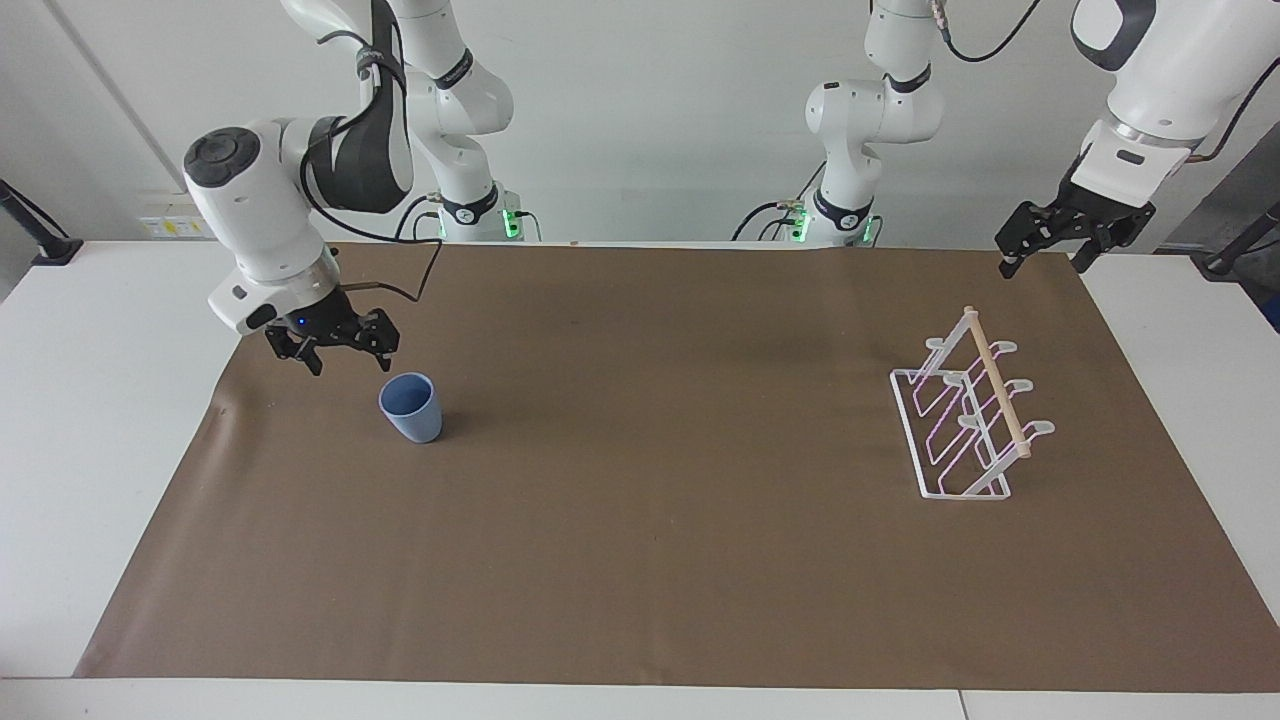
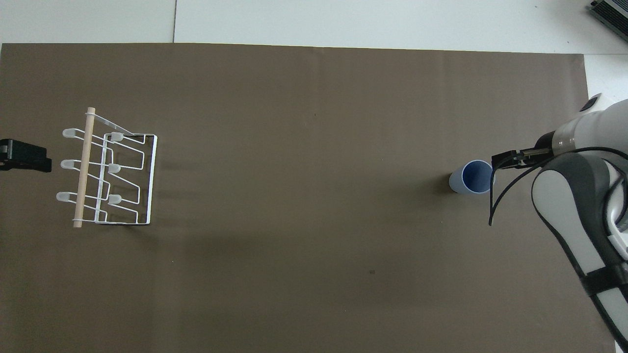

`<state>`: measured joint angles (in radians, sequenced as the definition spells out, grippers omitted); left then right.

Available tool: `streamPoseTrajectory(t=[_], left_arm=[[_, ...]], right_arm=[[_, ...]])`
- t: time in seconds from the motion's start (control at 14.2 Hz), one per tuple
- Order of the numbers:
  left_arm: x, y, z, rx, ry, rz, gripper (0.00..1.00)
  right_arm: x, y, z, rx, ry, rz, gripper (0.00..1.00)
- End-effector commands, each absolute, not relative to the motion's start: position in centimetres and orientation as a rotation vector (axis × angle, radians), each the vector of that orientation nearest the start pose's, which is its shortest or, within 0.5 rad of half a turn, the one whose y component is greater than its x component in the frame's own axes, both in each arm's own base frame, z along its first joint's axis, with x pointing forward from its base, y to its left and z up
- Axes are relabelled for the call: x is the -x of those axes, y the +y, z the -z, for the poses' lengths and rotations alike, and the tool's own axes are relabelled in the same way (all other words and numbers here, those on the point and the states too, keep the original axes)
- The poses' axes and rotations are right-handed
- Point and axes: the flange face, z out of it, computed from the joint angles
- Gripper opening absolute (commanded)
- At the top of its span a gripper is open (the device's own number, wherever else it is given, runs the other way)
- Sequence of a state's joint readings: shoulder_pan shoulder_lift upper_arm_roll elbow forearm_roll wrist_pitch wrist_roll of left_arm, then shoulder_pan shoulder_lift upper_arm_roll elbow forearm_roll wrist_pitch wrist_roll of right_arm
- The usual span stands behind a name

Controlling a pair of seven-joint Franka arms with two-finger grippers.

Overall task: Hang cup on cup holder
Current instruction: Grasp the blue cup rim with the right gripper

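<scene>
While the small light-blue plastic cup [image 1: 411,407] stands upright and ungrasped on the brown mat toward the right arm's end, the right gripper [image 1: 347,357] hangs just beside it, fingers apart, the white wire cup holder [image 1: 968,420] bare, the left gripper [image 1: 1040,258] waiting open.
</scene>
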<state>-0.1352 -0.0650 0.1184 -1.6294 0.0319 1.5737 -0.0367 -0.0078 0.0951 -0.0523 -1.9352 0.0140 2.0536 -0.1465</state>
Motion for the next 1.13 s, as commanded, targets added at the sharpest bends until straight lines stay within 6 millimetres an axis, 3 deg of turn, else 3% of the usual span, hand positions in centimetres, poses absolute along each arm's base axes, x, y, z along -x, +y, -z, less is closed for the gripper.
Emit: streamPoseTrajectory(t=[0.0, 0.21, 0.63, 0.78, 0.99, 1.06], left_arm=[[-52.7, -0.2, -63.2, 3.109, -0.044, 0.020, 1.00], [-52.7, -0.1, -63.2, 3.110, -0.047, 0.020, 1.00], [-52.7, -0.1, -63.2, 3.110, -0.047, 0.020, 1.00], [-52.7, -0.1, -63.2, 3.110, -0.047, 0.020, 1.00], [-52.7, -0.1, -63.2, 3.110, -0.047, 0.020, 1.00], [-52.7, -0.1, -63.2, 3.110, -0.047, 0.020, 1.00]], right_arm=[[-58.0, -3.5, -41.1, 3.115, -0.209, 0.084, 1.00], [-56.4, -3.4, -38.5, 3.104, -0.297, 0.026, 1.00], [-56.6, -3.4, -36.7, 3.065, -0.277, 0.065, 1.00], [-56.6, -3.6, -36.7, 3.061, -0.297, 0.066, 0.56], [-56.6, -3.6, -36.7, 3.062, -0.286, 0.066, 0.00], [-56.6, -3.5, -36.7, 3.062, -0.288, 0.066, 0.00]])
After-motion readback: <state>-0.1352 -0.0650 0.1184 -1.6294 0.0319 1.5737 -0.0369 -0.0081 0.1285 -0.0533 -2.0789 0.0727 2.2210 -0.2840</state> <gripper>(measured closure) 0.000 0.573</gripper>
